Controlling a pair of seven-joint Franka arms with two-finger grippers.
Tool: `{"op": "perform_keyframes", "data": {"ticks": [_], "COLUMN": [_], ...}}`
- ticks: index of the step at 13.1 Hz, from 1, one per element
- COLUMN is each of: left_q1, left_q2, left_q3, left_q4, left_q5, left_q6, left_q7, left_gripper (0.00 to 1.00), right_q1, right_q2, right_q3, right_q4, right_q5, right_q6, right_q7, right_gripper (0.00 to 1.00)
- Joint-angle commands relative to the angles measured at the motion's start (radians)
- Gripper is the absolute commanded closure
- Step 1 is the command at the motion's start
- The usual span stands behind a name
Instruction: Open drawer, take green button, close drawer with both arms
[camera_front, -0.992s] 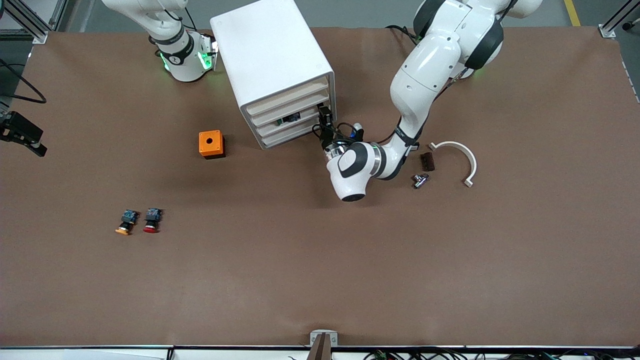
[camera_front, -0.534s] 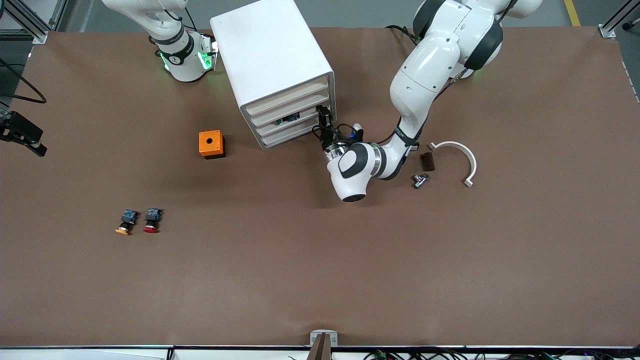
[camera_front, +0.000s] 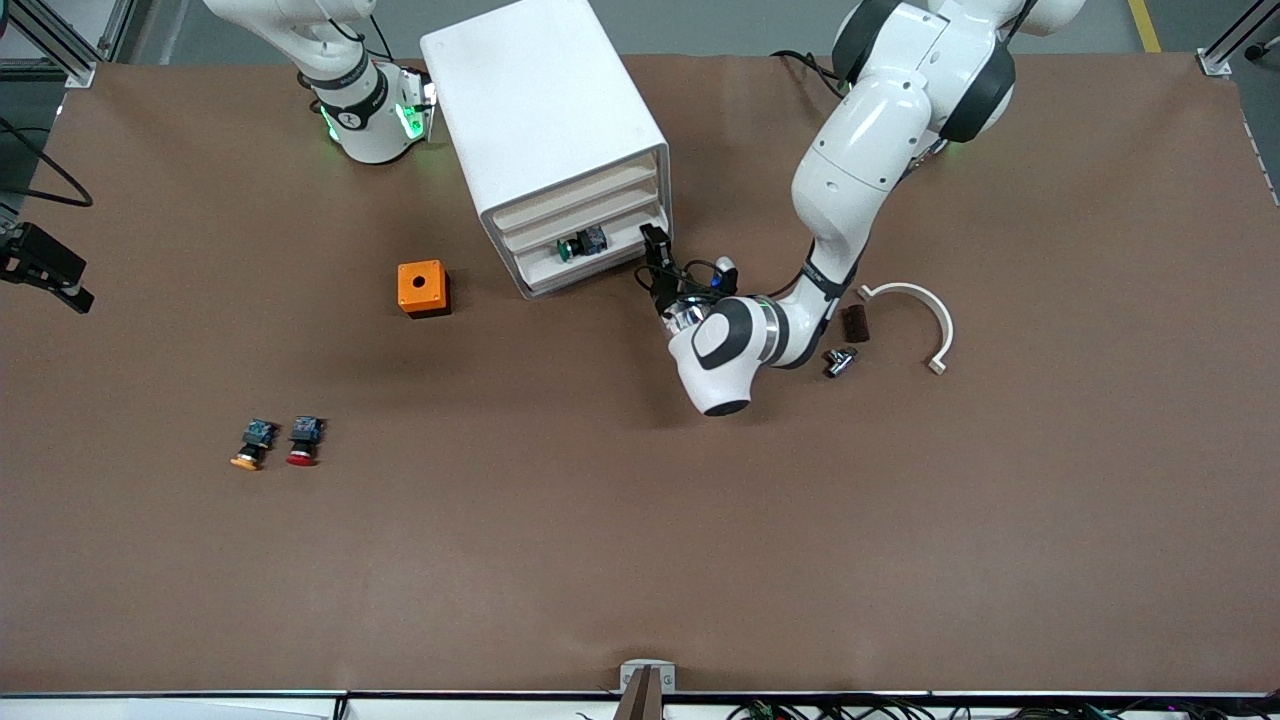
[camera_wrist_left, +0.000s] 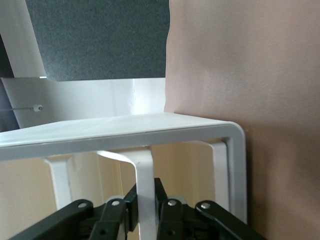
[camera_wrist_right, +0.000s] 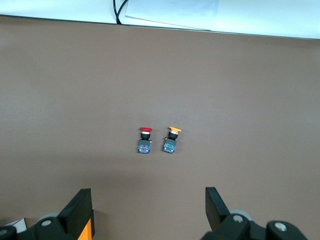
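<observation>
The white cabinet (camera_front: 545, 110) stands near the robots' bases. Its third drawer (camera_front: 615, 240) is pulled partly out. The green-capped button (camera_front: 580, 244) lies on its side inside it. My left gripper (camera_front: 655, 245) is at the end of the drawer front nearest the left arm, shut on it. In the left wrist view the left gripper (camera_wrist_left: 145, 197) clamps a thin white upright strip of the drawer (camera_wrist_left: 144, 170). My right gripper (camera_wrist_right: 148, 200) hangs open and empty, high over the right arm's end of the table. That arm waits.
An orange box (camera_front: 423, 288) sits beside the cabinet, toward the right arm's end. A red-capped button (camera_front: 303, 441) and a yellow-capped button (camera_front: 252, 445) lie nearer the front camera. A white curved piece (camera_front: 941, 311), a dark block (camera_front: 854, 322) and a metal part (camera_front: 840, 360) lie by the left arm.
The left gripper closed on the drawer front and drew back toward the front camera. The drawer slid out with it and the green button came into view. The right arm stayed still.
</observation>
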Motion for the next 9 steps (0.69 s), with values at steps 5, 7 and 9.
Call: {"op": "perform_keyframes", "data": {"ticks": [5,7,9], "left_q1": [0.113,0.125,0.127], "left_q2": [0.005,0.001,0.001], "left_q3": [0.005,0.005,0.005], "left_q4": [0.017,0.017,0.017], "left_q5": [-0.074,-0.074,-0.074], "left_q6": [0.090,0.090,0.090], "left_q7": [0.004,0.006,0.007], "left_gripper": [0.85,0.85,0.84], "right_q1": [-0.017,-0.016,-0.012], "right_q2": [0.008,0.008,0.006], "right_q3": [0.010,0.010,0.010], "right_q4": [0.017,0.017,0.015], "right_q5": [0.002,0.005,0.016], "right_q6": [-0.008,-0.014,-0.020], "right_q7": [0.005,0.010,0.093], "right_gripper": [0.00,0.00,0.00]}}
